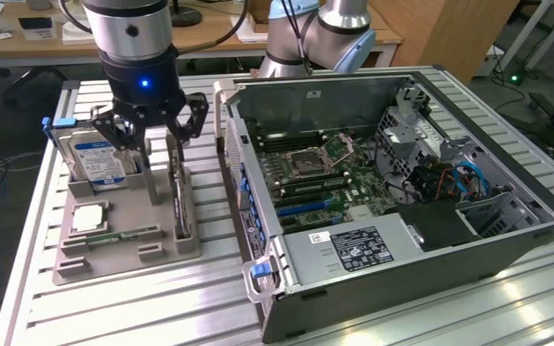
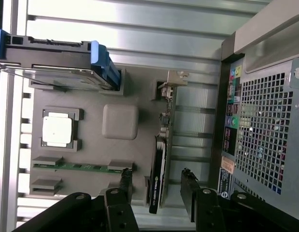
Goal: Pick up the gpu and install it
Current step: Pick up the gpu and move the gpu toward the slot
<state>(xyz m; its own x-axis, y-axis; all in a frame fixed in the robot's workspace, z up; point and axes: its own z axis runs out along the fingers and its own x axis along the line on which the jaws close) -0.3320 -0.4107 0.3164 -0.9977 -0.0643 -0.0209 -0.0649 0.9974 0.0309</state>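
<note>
The gpu (image 1: 179, 196) is a thin dark card standing on edge in a slot of the grey holder tray (image 1: 123, 252), on the tray side nearest the computer case. In the wrist view the gpu (image 2: 160, 162) runs between my two black fingers (image 2: 125, 182), its grey metal end bracket (image 2: 171, 84) at the far end. My gripper (image 1: 156, 144) hangs just above the card, open, its jaws standing on either side of it with gaps to both faces. The gripper (image 2: 156, 186) holds nothing.
The tray also carries a silver hard drive with a blue label (image 1: 99, 162), a square processor (image 1: 89, 216) and a green memory stick (image 1: 118, 236). The open computer case (image 1: 508, 238) lies on the exterior view's right, motherboard (image 1: 316, 176) exposed. A second arm's base (image 1: 316, 36) stands behind it.
</note>
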